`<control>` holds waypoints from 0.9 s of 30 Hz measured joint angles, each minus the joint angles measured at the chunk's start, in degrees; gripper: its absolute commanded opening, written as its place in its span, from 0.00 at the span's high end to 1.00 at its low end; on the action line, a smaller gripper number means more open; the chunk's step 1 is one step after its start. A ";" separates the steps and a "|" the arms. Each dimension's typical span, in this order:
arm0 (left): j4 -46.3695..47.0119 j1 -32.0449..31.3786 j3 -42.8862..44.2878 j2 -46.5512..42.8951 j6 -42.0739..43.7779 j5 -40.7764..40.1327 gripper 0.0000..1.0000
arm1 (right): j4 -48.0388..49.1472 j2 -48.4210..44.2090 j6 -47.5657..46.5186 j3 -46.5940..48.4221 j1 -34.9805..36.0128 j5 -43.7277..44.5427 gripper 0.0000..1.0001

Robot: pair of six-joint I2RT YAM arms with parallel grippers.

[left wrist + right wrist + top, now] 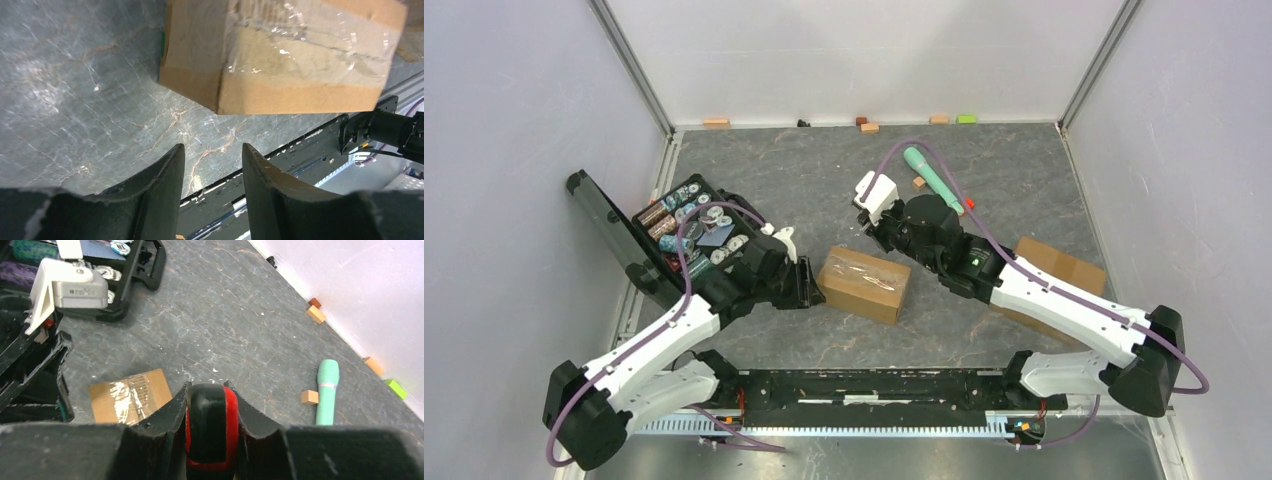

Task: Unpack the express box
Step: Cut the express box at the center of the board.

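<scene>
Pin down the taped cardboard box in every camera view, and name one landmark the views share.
Top external: the taped box lies at the middle of the table, between the two arms.
Left wrist: the box fills the top of the frame, beyond the open left claw.
Right wrist: the box is at lower left, taped face up.
Shared landmark: the grey veined tabletop.

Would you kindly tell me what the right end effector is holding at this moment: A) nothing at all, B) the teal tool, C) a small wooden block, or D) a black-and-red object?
D: in the right wrist view the right end effector is shut on a black-and-red object, while the teal tool and the wooden block lie on the table.
</scene>
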 measured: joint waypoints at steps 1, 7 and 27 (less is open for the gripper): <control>1.14 0.00 -1.22 0.39 -0.79 0.79 0.48 | 0.66 0.39 -0.63 -0.20 -0.11 0.44 1.00; 6.05 0.02 -3.48 2.84 -2.82 1.79 0.45 | 3.96 0.44 -2.56 -5.55 -0.48 2.19 1.00; 3.85 1.79 2.36 4.96 -1.05 0.22 0.32 | 1.84 -5.97 3.08 -13.70 -0.61 3.37 1.00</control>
